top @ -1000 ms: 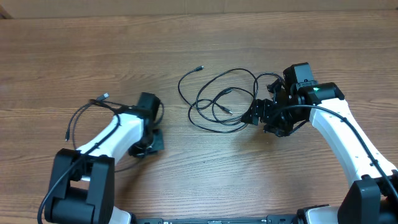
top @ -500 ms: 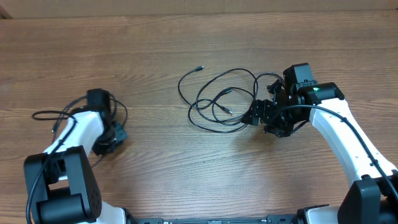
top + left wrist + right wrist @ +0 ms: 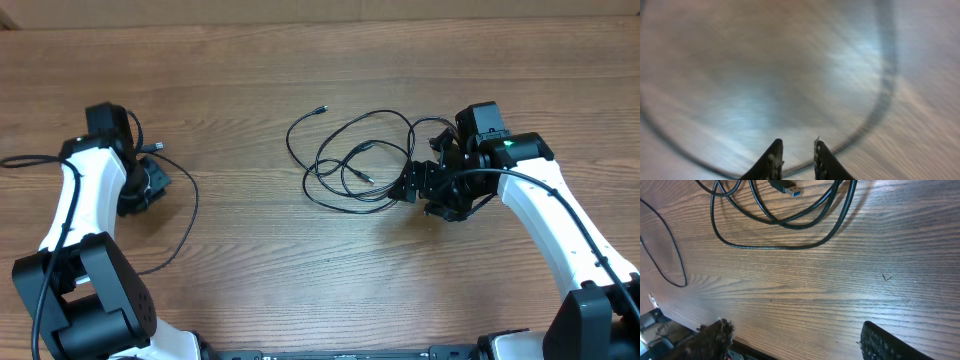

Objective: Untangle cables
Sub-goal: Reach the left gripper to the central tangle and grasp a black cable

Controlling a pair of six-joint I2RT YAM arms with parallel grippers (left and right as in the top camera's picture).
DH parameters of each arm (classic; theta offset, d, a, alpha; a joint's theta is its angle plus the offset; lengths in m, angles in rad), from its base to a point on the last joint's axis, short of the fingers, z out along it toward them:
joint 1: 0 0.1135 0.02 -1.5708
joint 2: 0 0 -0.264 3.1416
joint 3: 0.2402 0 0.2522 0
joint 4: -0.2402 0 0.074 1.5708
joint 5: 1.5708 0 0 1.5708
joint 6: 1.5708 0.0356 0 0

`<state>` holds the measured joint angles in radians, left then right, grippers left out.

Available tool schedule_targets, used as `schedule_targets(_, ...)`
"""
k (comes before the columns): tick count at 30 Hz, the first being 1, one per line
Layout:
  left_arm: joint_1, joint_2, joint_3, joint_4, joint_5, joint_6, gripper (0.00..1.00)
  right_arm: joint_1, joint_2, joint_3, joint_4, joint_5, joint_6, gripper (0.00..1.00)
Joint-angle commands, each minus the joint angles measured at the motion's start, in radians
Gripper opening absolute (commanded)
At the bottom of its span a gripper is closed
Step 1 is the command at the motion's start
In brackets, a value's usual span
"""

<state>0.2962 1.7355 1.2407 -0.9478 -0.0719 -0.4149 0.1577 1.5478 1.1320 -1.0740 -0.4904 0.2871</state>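
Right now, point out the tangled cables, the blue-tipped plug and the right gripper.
tangled cables (image 3: 785,246): right wrist view, bottom of the outer loop.
blue-tipped plug (image 3: 785,187): right wrist view, on its black body.
right gripper (image 3: 797,341): right wrist view, midway between its open fingertips.

hands (image 3: 796,144) (image 3: 797,332) 2 | cable tangle (image 3: 780,247) 1 | loose cable (image 3: 195,200) 1

Black cables (image 3: 780,246) (wood-grain brown table (image 3: 840,290))

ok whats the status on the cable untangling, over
Left gripper: view blurred, state unclear. Right gripper open, empty. Thin black cables tangled beside right gripper. Nothing blocking.
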Motion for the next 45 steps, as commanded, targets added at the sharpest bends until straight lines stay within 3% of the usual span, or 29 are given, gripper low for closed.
schedule_targets(1,-0.029,0.003,0.063,0.012,0.374,0.185,0.26,-0.001,0.003,0.013,0.002,0.001,-0.008,0.81)
schedule_targets(3,-0.061,0.003,0.069,0.035,0.526,0.252,0.33,-0.001,0.003,0.013,0.002,0.001,-0.008,0.83)
schedule_targets(4,-0.089,0.003,0.069,0.053,0.602,0.281,0.42,-0.001,0.003,0.013,0.002,0.001,-0.008,0.84)
schedule_targets(7,-0.180,0.004,0.069,0.097,0.668,0.307,0.59,-0.001,0.003,0.013,-0.006,0.035,0.014,0.85)
schedule_targets(12,-0.409,0.010,0.068,0.138,0.618,0.285,0.61,-0.003,0.003,0.013,-0.066,0.268,0.210,0.88)
schedule_targets(16,-0.560,0.036,0.064,0.126,0.447,0.005,0.61,-0.004,0.003,0.013,-0.103,0.372,0.293,0.90)
schedule_targets(20,-0.661,0.089,0.061,0.115,0.434,-0.185,0.61,-0.023,0.003,0.013,-0.110,0.385,0.297,0.90)
schedule_targets(25,-0.731,0.200,0.061,0.119,0.416,-0.274,0.54,-0.087,0.003,0.013,-0.131,0.385,0.296,0.91)
schedule_targets(33,-0.741,0.296,0.062,0.241,0.412,-0.257,0.52,-0.126,0.003,0.013,-0.147,0.385,0.288,0.93)
schedule_targets(35,-0.741,0.295,0.068,0.268,0.412,-0.254,0.40,-0.126,0.003,0.013,-0.148,0.385,0.288,0.93)
schedule_targets(36,-0.741,0.295,0.076,0.272,0.412,-0.254,0.23,-0.126,0.003,0.013,-0.148,0.385,0.288,0.93)
schedule_targets(38,-0.739,0.295,0.100,0.269,0.412,-0.237,0.04,-0.126,0.003,0.013,-0.148,0.385,0.288,0.93)
schedule_targets(45,-0.704,0.252,0.344,0.071,0.361,-0.099,0.04,-0.126,0.003,0.013,-0.151,0.385,0.281,0.93)
